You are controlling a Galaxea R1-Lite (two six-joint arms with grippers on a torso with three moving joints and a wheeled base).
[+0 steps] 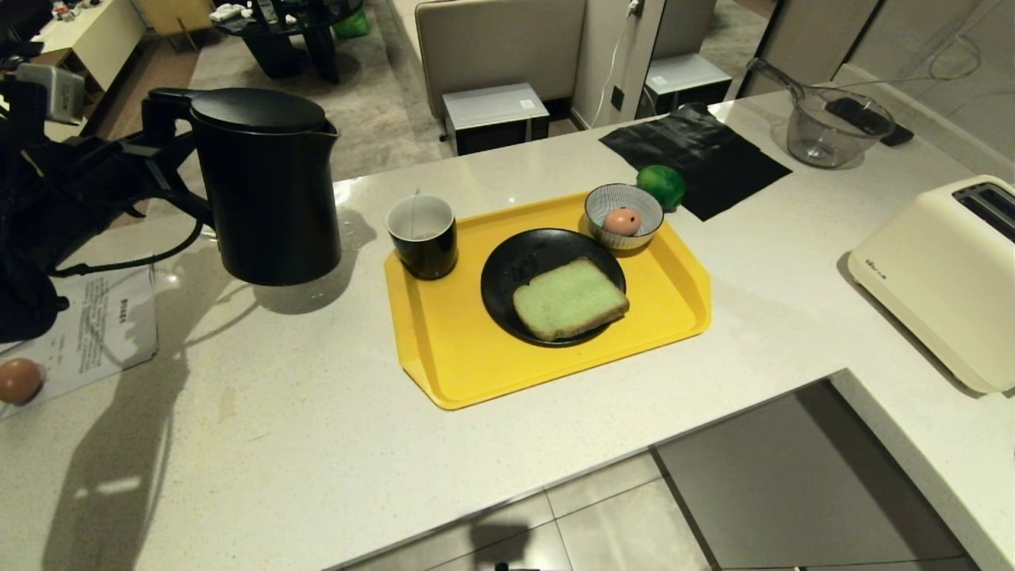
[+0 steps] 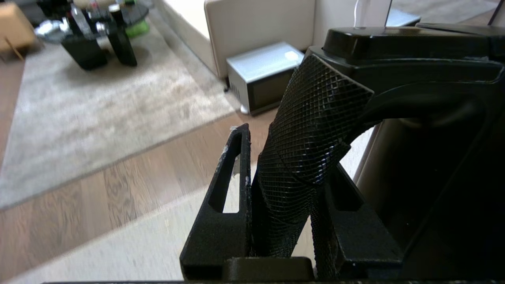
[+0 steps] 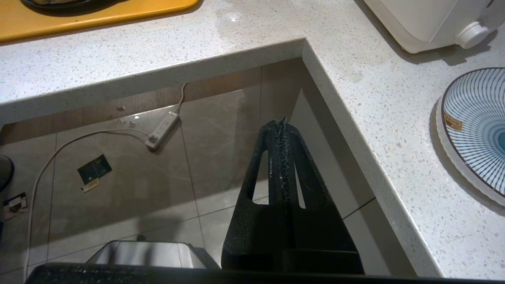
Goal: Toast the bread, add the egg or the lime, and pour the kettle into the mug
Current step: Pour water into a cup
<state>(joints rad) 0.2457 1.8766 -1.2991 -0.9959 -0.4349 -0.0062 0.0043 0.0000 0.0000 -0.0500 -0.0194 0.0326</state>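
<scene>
Head view: left tool [image 1: 155, 170] grips kettle [image 1: 270, 190] handle, arm cut off; right tool [image 3: 282, 123] closed.

At left centre of the head view the kettle [image 1: 270, 186] hangs above the bare counter [image 1: 262, 444], just left of the mug [image 1: 423, 235] on the yellow tray [image 1: 476, 365]. The tray's lower left stretch lies open; plate [image 1: 507, 270], bread [image 1: 569, 298] and bowl [image 1: 626, 214] crowd its right half. A toaster [image 1: 940, 277] blocks the right edge, while a brown egg [image 1: 17, 381] and paper sheet [image 1: 95, 333] sit at lower left.
</scene>
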